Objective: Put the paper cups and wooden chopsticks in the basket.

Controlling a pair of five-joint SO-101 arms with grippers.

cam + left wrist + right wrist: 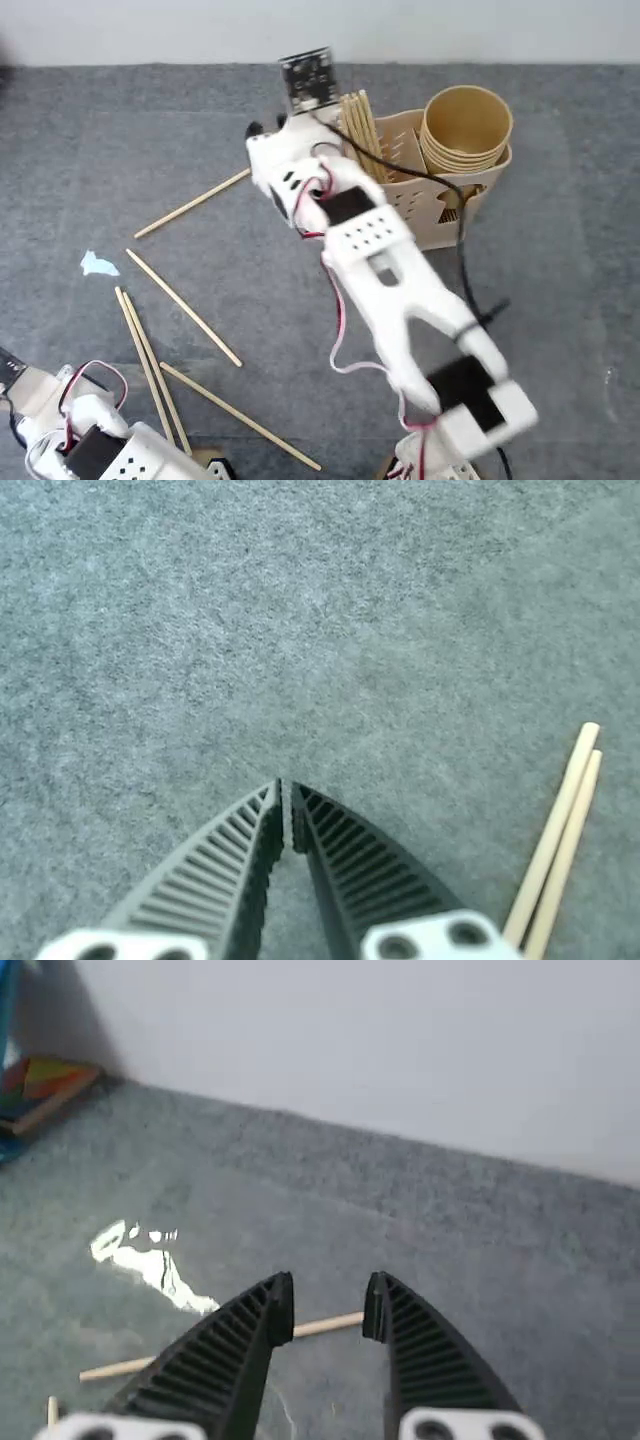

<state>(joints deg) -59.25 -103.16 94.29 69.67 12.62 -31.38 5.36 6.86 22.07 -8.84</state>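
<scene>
A grey mat (100, 130) is spread over the table, with a white wall (150, 30) along the 12 o'clock edge; in the high view the basket (430, 225) is seen at about 1 o'clock, with the cups (468, 125) nested in a stack in its right compartment and a bundle (360, 125) of chopsticks stood on end at its left side; five loose chopsticks (183, 307) are scattered flat on the mat between 10 and 6 o'clock, well apart from the basket, and a blue scrap (98, 264) lies at 9 o'clock; the right claw (328, 1305) is held spread and empty above the mat just beside the basket, with one chopstick (320, 1326) seen lying on the mat beyond its tips; the left claw (287, 790) is pressed together on nothing, low at 7 o'clock, with a touching pair (555, 850) of chopsticks near it; the cups are judged done and the loose chopsticks left to be gathered; each is expected to be light, stiff, thin and smooth, so a swing or a slip is likely if an end is pinched; a hold across the width near the middle is advised, the tips being pressed slightly into the soft mat.
</scene>
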